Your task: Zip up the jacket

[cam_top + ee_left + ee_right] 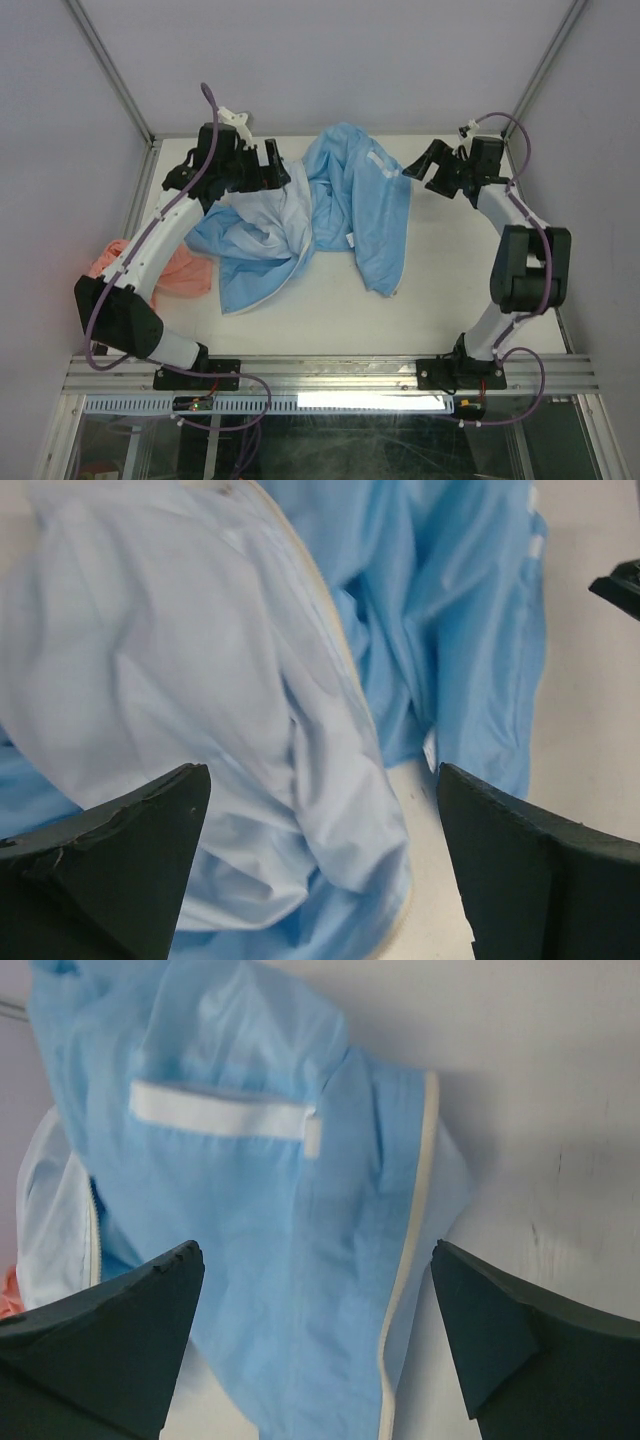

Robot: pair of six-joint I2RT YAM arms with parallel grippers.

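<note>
The light blue jacket point(345, 205) lies loose and crumpled on the white table, its paler lining point(265, 225) turned up on the left. My left gripper point(274, 168) hovers open above the jacket's left back edge. In the left wrist view the lining point(150, 660) and a white zipper edge point(322, 615) lie below the left gripper point(322, 772), untouched. My right gripper point(418, 172) hangs open just right of the jacket. Under the right gripper point(317, 1247), the right wrist view shows blue fabric point(250, 1260) with a white pocket strip point(220, 1120) and a zipper edge point(408, 1250).
A salmon-pink garment point(175, 275) lies at the table's left edge, partly under the left arm. Grey walls with metal frame posts close in the back and both sides. The right gripper's tip point(620, 585) shows at the right edge of the left wrist view.
</note>
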